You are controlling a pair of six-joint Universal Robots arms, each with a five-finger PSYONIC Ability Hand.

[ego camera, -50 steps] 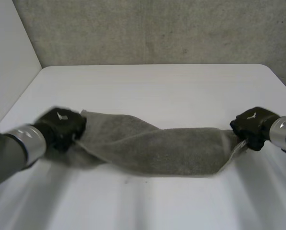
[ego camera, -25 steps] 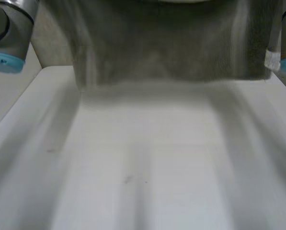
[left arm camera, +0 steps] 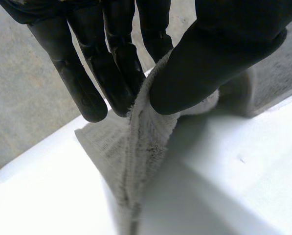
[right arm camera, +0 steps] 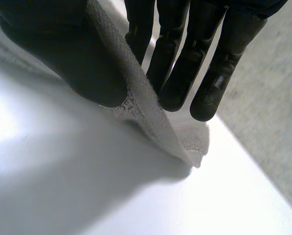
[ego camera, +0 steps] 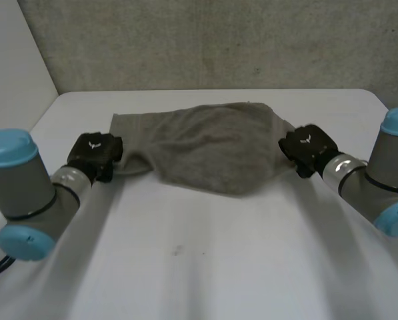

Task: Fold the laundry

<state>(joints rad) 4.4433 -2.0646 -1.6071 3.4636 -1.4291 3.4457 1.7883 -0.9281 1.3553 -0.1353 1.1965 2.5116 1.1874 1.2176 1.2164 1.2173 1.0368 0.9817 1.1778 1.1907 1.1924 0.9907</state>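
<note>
A grey towel (ego camera: 212, 150) lies rumpled across the far middle of the white table (ego camera: 199, 267). My left hand (ego camera: 95, 155) is at the towel's left end. In the left wrist view its thumb (left arm camera: 209, 63) and fingers (left arm camera: 114, 73) pinch the towel's edge (left arm camera: 141, 147) between them. At the towel's right end is my right hand (ego camera: 307, 148). Its thumb (right arm camera: 67, 54) presses the cloth (right arm camera: 150, 117) against the straight fingers (right arm camera: 185, 73) in the right wrist view.
The table's far edge (ego camera: 212, 91) meets a grey wall (ego camera: 219, 40) just behind the towel. A light wall (ego camera: 12, 80) borders the table at the left. Bare table surface lies in front of the towel.
Both hands lifted the towel high off the table half a second ago. Now it lies farther back than before, and both hands have come down and moved toward the far side.
</note>
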